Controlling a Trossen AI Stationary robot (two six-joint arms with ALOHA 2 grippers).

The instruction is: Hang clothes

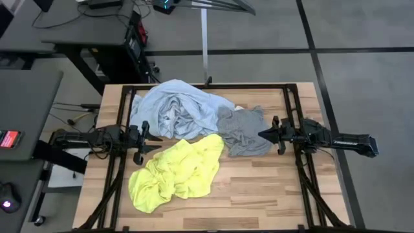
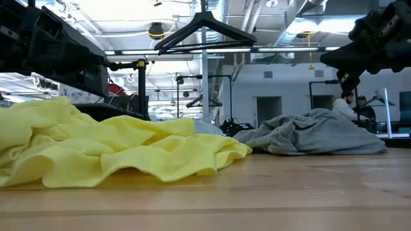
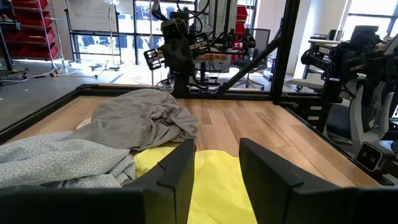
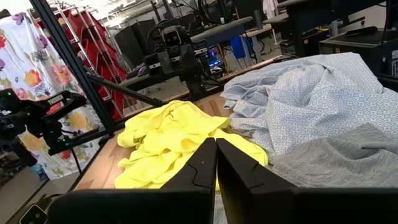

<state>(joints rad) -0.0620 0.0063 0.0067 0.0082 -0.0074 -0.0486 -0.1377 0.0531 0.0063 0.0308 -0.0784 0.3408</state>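
Three garments lie crumpled on the wooden table. The pale blue collared shirt (image 1: 173, 107) is at the far left of the middle. The grey T-shirt (image 1: 246, 131) lies to its right, and the neon-yellow T-shirt (image 1: 178, 171) is nearer the front edge. My left gripper (image 1: 157, 141) (image 3: 217, 171) points level above the table where the blue and yellow garments meet. It is open with nothing between its fingers. My right gripper (image 1: 261, 134) (image 4: 216, 165) points level at the grey T-shirt's right edge, above it. It is shut and holds nothing.
A dark hanger (image 2: 204, 29) hangs on an upright pole (image 1: 206, 45) behind the table's far edge. A black metal frame (image 1: 213, 85) runs around the tabletop. Bare wood (image 1: 272, 194) lies at the near right. People (image 2: 350, 106) sit in the room beyond.
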